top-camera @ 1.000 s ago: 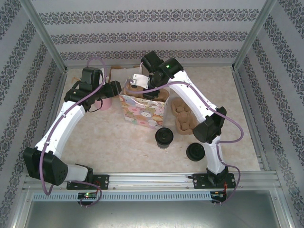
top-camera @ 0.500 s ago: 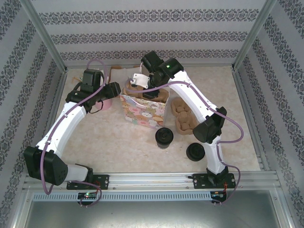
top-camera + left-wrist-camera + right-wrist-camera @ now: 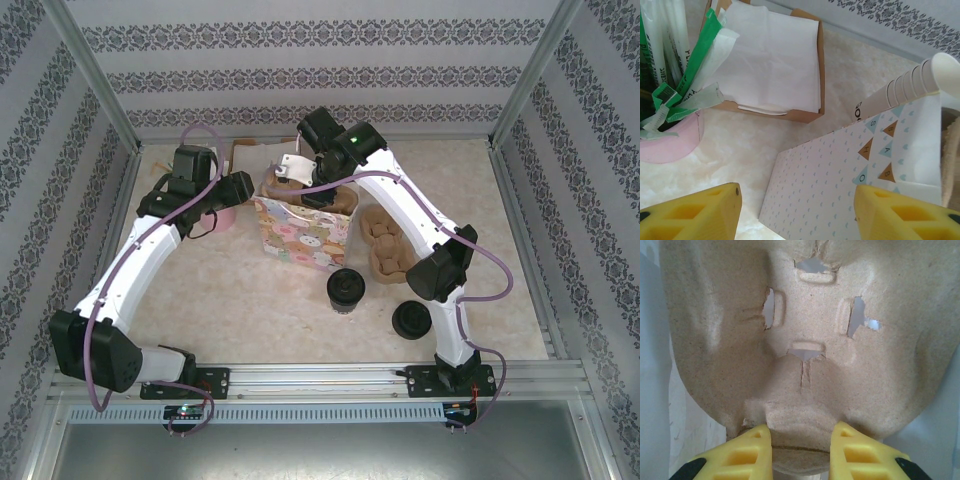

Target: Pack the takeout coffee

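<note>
Overhead and wrist views of the packing table. The right gripper (image 3: pixel 800 450) pinches the near rim of a moulded pulp cup carrier (image 3: pixel 810 340) between its yellow fingertips (image 3: pixel 747 452); from above, this carrier (image 3: pixel 318 196) sits at the open mouth of the patterned gift bag (image 3: pixel 300 236), which stands near the middle of the table (image 3: pixel 230 300). The left gripper (image 3: pixel 797 210) has its fingers spread wide with nothing between them, and is poised above the bag's pale side panel (image 3: pixel 830 185) and the bare tabletop beside it. Just past it stands a pink holder (image 3: pixel 670 142) filled with paper-wrapped straws (image 3: pixel 695 55); beyond that lies a brown cardboard box (image 3: pixel 810 112) of white napkins (image 3: pixel 775 55). A stack of lidless cream cups (image 3: pixel 902 87) leans at the bag's far edge. A second pulp carrier (image 3: pixel 388 245) lies on the table just right of the bag. In front of the bag stands a dark stack that appears to be loose black lids (image 3: pixel 346 291). What appears to be a flat black lid lies farther right and nearer the arm bases, just beside the right arm's elbow and well apart from both grippers; no cup shows under it from above.
</note>
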`<control>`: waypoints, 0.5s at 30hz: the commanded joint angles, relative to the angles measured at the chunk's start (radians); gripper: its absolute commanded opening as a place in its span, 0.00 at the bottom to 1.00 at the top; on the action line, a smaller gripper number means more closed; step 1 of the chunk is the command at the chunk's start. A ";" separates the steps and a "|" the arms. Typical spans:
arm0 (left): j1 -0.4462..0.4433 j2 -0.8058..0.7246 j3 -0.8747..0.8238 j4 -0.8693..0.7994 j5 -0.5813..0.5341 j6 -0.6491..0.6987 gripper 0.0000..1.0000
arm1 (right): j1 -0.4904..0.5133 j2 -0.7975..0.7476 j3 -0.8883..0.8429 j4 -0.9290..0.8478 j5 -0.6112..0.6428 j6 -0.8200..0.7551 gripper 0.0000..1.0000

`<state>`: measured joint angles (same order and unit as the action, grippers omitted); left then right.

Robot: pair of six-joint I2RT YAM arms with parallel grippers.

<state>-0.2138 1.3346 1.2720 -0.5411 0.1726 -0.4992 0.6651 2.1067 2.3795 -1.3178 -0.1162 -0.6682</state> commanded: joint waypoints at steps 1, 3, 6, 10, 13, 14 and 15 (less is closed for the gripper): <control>0.010 -0.038 0.002 0.045 0.014 -0.007 0.63 | 0.001 0.018 -0.002 -0.047 0.039 0.002 0.23; 0.011 -0.043 0.011 0.051 0.039 -0.002 0.65 | 0.004 0.019 -0.003 -0.048 0.042 -0.001 0.23; 0.011 -0.044 0.020 0.069 0.098 0.011 0.68 | 0.004 0.016 0.000 -0.041 0.038 0.002 0.23; 0.010 -0.028 0.032 0.069 0.184 0.044 0.70 | 0.004 0.002 -0.002 -0.024 -0.003 0.011 0.22; 0.010 -0.011 0.045 0.042 0.214 0.082 0.70 | 0.004 -0.004 -0.002 -0.018 -0.010 0.013 0.22; 0.010 -0.004 0.053 0.028 0.214 0.093 0.70 | 0.003 -0.005 -0.002 -0.018 -0.007 0.014 0.22; 0.009 0.005 0.061 0.015 0.217 0.106 0.70 | 0.002 -0.007 -0.002 -0.017 -0.006 0.013 0.22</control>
<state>-0.2138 1.3197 1.2915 -0.5121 0.3408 -0.4561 0.6651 2.1078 2.3795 -1.3277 -0.1043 -0.6643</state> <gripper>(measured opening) 0.700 0.240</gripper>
